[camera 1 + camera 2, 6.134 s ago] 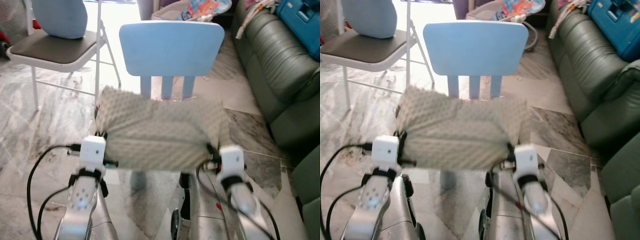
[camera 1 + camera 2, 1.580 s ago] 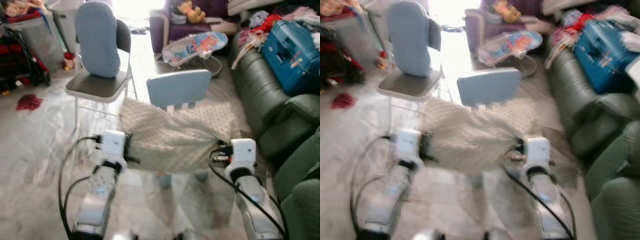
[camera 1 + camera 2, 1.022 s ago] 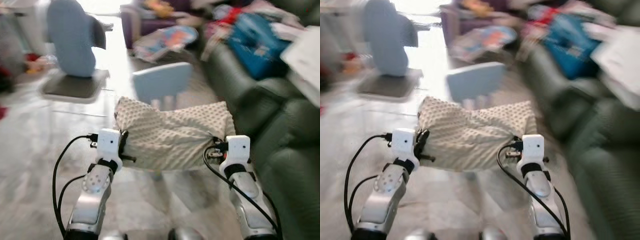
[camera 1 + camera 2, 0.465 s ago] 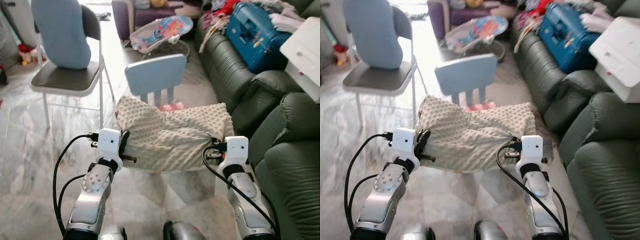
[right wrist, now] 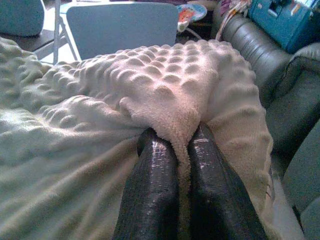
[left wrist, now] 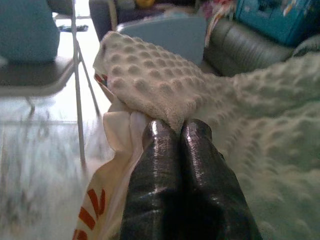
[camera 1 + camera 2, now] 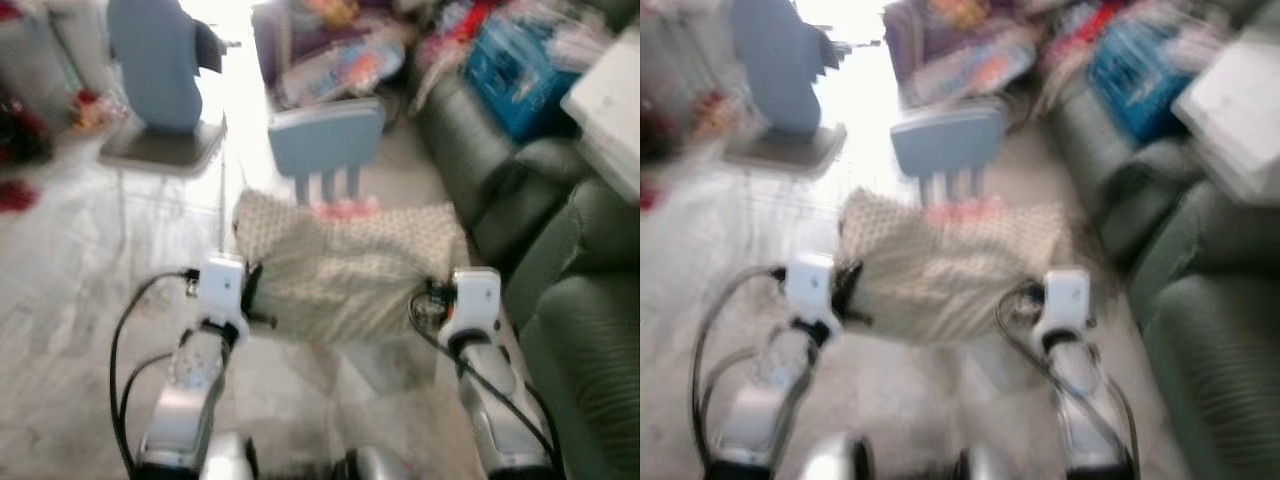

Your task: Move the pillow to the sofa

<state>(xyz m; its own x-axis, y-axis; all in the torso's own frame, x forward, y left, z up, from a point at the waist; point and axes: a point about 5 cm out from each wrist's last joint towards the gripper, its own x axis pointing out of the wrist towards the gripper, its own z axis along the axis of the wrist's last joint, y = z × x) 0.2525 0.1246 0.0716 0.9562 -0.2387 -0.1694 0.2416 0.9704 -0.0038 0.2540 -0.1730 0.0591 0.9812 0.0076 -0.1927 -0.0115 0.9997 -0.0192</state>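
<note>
You have the pillow (image 7: 345, 265) lifted: left gripper (image 6: 176, 131) and right gripper (image 5: 181, 137) each pinch an end. The sofa (image 7: 585, 330), beside your right gripper, awaits; placing remains.

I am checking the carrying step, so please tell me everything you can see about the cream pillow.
The cream, bumpy-textured fleece pillow hangs in the air between the two arms, soft and sagging in the middle. The left gripper is shut on one end and the right gripper pinches a fold of fabric at the other. A white inner layer with red print shows at the left end. The pillow is in front of the small light-blue chair, with the dark green leather sofa to the right.
</note>
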